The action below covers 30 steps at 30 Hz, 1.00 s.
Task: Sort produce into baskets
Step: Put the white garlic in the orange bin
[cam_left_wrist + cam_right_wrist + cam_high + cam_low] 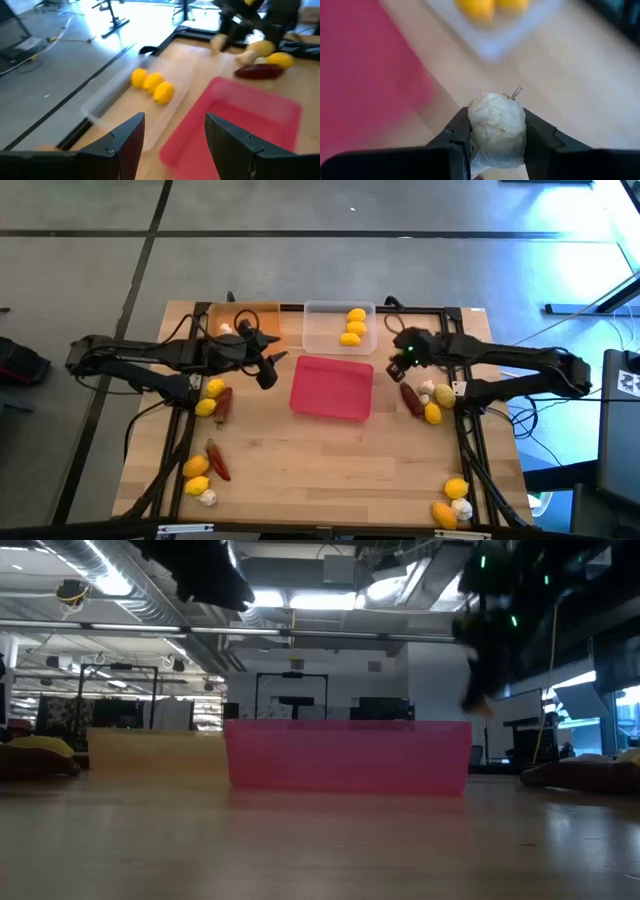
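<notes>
While the left gripper [268,372] hangs with its fingers [127,140] spread and nothing between them, over the table [320,470] between the orange tray [240,315] and the pink tray [332,387], the right gripper [496,131] pinches a white garlic bulb [496,127] between its two dark fingers. Seen from above, that right gripper sits just off the pink tray's right edge, below the right corner of the clear tray [338,326], which holds three lemons [353,326]. The pink tray looks empty, and the orange tray holds a small white piece that may be garlic. More produce lies loose on the wood: lemons, a dark red chili [410,397] and garlic to the right of the pink tray, lemons and chilies [217,460] along the left side, and small clusters near both front corners. In the low view the pink tray stands in the middle of the table with the right arm raised above its far right side.
</notes>
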Each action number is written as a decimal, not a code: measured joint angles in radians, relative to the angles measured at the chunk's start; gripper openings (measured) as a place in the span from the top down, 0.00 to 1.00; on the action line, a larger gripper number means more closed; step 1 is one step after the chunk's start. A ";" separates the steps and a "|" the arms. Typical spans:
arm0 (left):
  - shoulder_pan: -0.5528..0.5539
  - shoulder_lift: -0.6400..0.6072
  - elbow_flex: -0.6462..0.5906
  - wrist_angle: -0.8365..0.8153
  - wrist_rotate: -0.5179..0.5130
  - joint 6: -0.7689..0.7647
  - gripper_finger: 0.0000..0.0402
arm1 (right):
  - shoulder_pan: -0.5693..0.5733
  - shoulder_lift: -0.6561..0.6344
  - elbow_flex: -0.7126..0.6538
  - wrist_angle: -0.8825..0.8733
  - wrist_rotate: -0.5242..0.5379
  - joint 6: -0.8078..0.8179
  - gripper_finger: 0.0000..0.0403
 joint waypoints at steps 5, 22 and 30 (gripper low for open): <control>-0.033 0.084 0.000 0.132 0.058 0.001 0.49 | 0.111 -0.061 0.054 0.268 0.002 -0.059 0.73; -0.085 0.448 0.000 0.773 0.291 -0.018 0.49 | 0.424 0.145 0.053 0.989 -0.028 -0.353 0.71; -0.091 0.516 0.002 0.888 0.366 -0.043 0.49 | 0.467 0.240 0.053 1.114 -0.022 -0.415 0.71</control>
